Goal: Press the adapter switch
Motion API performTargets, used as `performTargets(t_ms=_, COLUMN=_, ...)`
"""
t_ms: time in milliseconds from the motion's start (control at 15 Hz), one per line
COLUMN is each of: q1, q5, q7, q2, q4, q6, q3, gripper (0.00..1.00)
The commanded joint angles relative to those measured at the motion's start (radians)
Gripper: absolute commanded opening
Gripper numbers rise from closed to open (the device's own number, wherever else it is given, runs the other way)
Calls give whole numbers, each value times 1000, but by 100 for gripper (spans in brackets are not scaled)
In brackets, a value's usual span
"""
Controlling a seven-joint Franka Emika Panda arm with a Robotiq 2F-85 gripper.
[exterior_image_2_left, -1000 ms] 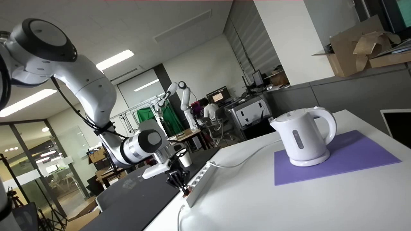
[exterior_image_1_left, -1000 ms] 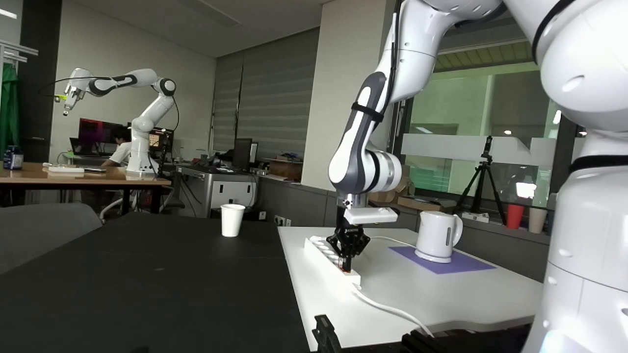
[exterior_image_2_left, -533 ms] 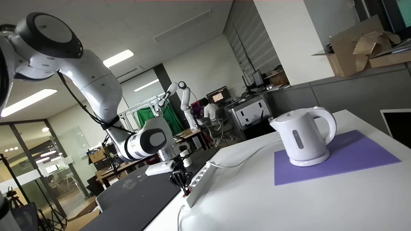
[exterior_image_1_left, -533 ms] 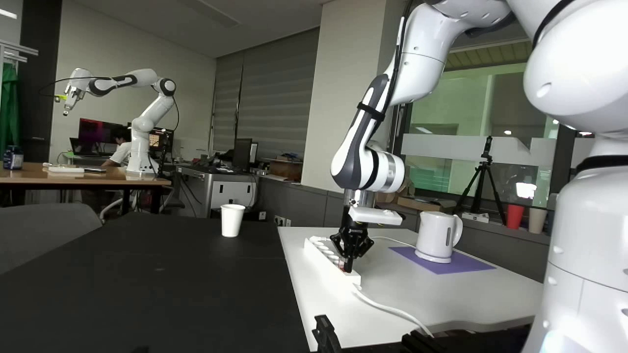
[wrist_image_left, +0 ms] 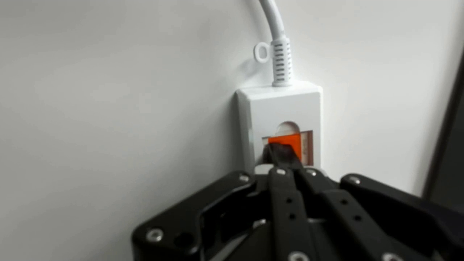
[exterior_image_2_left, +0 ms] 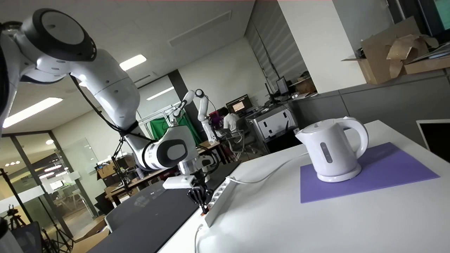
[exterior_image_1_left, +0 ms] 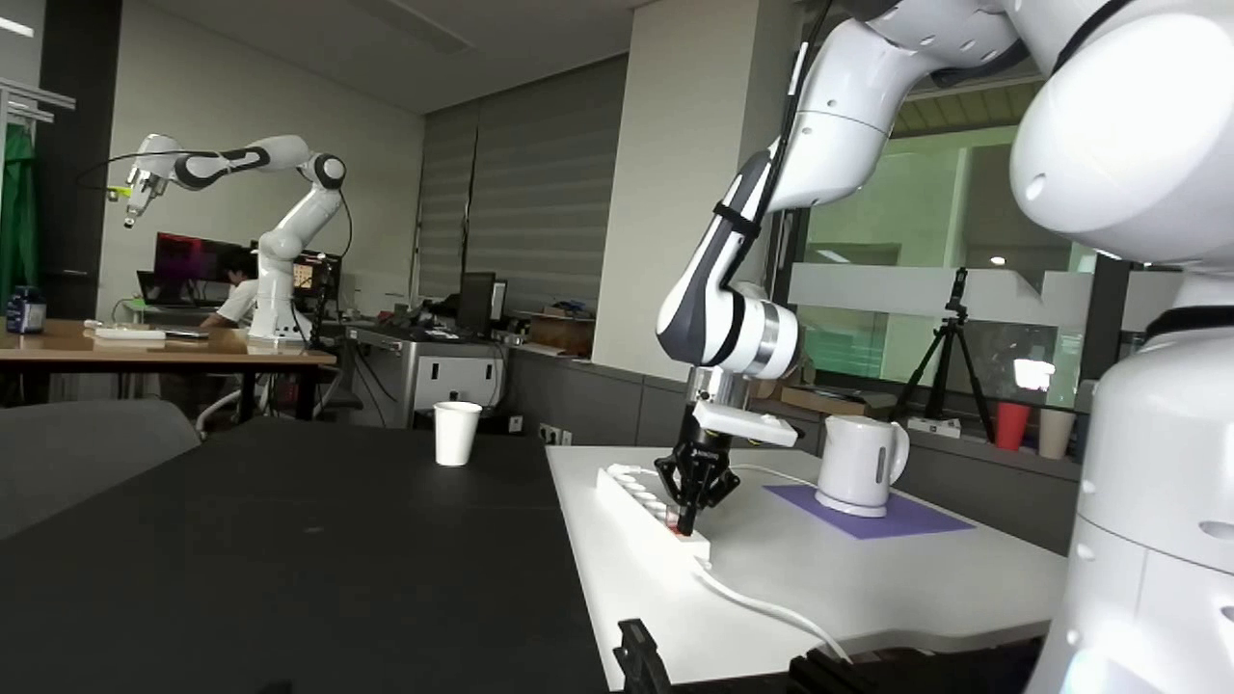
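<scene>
The adapter, a long white power strip, lies along the white table's edge in both exterior views (exterior_image_1_left: 640, 522) (exterior_image_2_left: 220, 207) and shows its cable end in the wrist view (wrist_image_left: 286, 105). Its orange-red switch (wrist_image_left: 296, 141) sits in a slot near the cable end, its lower part hidden behind my fingertips. My gripper (wrist_image_left: 284, 150) is shut, with nothing seen between its fingers. It points down over the switch in both exterior views (exterior_image_1_left: 686, 528) (exterior_image_2_left: 205, 211). The fingertips appear to rest on the switch, towards its left side in the wrist view; firm contact cannot be told.
A white cable (exterior_image_1_left: 771, 609) leaves the strip's switch end, and another cable (exterior_image_2_left: 270, 174) leaves its far end. A white kettle (exterior_image_2_left: 330, 151) stands on a purple mat (exterior_image_2_left: 386, 168) on the white table. A paper cup (exterior_image_1_left: 456, 434) stands on the black table (exterior_image_1_left: 366, 549).
The arm and wrist have shifted and tilted slightly, to the right in both exterior views. The fingertips have stayed at the switch, moving very little; the strip has not visibly moved.
</scene>
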Motion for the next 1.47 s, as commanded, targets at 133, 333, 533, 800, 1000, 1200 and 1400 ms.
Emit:
performTargets(t_ms=133, q1=-79, q5=75, q7=-90, q2=-2, q4=13, q6=-22, q3=73, gripper=0)
performTargets(t_ms=333, q1=-78, q5=80, q7=-107, q2=-75, q4=-24, q6=-46, q3=85, gripper=0)
performTargets(t_ms=533, q1=-43, q5=65, q7=-101, q2=-141, q4=-43, q6=-101, q3=62, gripper=0)
performTargets(t_ms=800, q1=-29, q5=84, q7=-131, q2=-204, q4=-50, q6=-182, q3=54, gripper=0)
performTargets(t_ms=1000, q1=0, q5=67, q7=-127, q2=-239, q4=-53, q6=-233, q3=22, gripper=0)
performTargets(t_ms=1200, q1=38, q5=25, q7=-111, q2=-257, q4=-46, q6=-301, q3=-24, gripper=0)
performTargets(t_ms=1400, q1=86, q5=-51, q7=-62, q2=-268, q4=-46, q6=-340, q3=-82, gripper=33)
